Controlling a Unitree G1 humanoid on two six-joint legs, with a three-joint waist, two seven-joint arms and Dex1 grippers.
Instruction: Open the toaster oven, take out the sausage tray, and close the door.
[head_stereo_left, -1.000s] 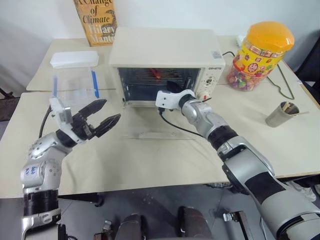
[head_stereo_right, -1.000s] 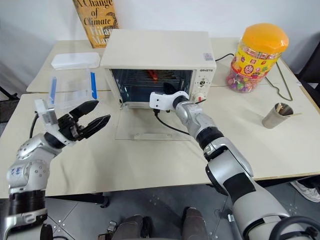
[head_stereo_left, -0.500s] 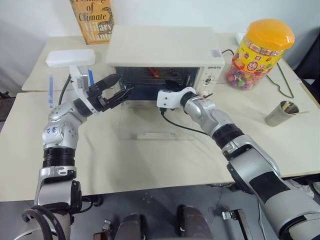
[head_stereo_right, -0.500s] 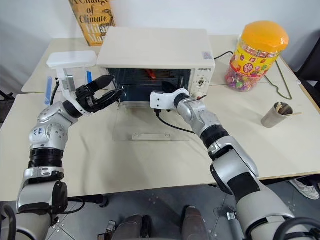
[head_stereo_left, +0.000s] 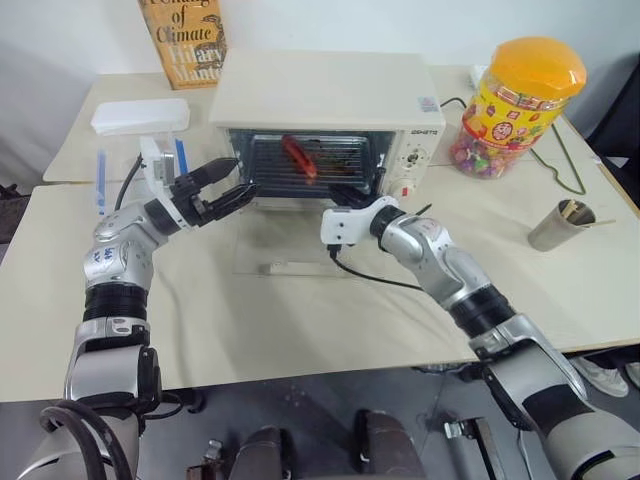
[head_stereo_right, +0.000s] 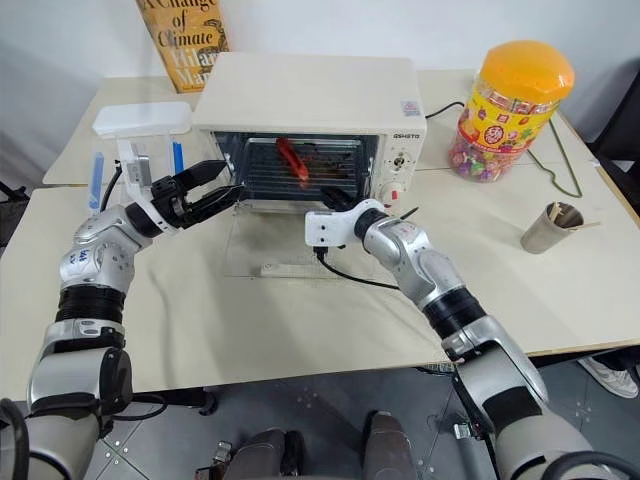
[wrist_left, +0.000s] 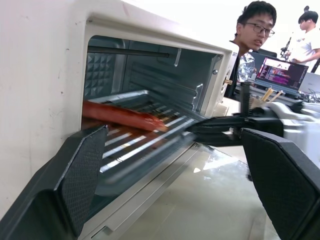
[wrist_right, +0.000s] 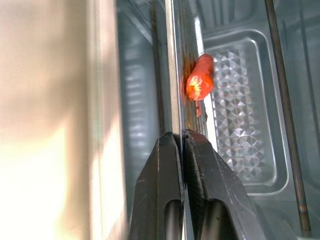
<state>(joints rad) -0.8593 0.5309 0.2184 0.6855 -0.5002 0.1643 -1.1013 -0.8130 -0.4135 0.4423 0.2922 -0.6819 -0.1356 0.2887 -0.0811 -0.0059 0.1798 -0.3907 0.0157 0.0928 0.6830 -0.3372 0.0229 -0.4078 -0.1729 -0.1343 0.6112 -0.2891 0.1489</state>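
Tray (head_stereo_left: 312, 172) with its sausage (head_stereo_left: 298, 156) juts partly out of the oven (head_stereo_left: 325, 110) mouth, above the door (head_stereo_left: 290, 238), which lies folded down flat on the table (head_stereo_left: 250, 310). At far left a clear box (head_stereo_left: 140, 130) with a white lid stands behind the left arm, and a book (head_stereo_left: 185, 40) leans on the wall. Left gripper (head_stereo_left: 222, 185) hovers with its fingers spread wide, just beside the oven's left front corner and touching nothing. Right gripper (wrist_right: 181, 150) has its fingers pressed together on the tray's front rim, right of the sausage. Farther right stand a candy jar (head_stereo_left: 522, 105) with an orange lid and a metal cup (head_stereo_left: 565, 226)
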